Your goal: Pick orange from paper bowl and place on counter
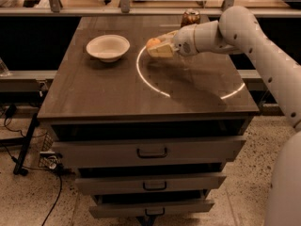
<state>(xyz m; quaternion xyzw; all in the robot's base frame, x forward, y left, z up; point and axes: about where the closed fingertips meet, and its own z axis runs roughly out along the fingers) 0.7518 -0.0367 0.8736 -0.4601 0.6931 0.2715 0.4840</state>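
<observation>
Reaching in from the right, my arm holds the gripper over the far middle of the counter, pointing left. Its pale fingers are opening around the orange, which shows at their tips, resting on the wood. Fruit and gripper are at the far left edge of the glowing white circle marked on the top.

Just left of them, apart from the gripper, the paper bowl sits upright on the counter with nothing in it. Behind the gripper, near the far edge, I see a brownish drink can standing upright, partly hidden by the arm.

Below the near edge, the cabinet shows three drawers, each with a dark handle. On the speckled floor to the left lie cables.
</observation>
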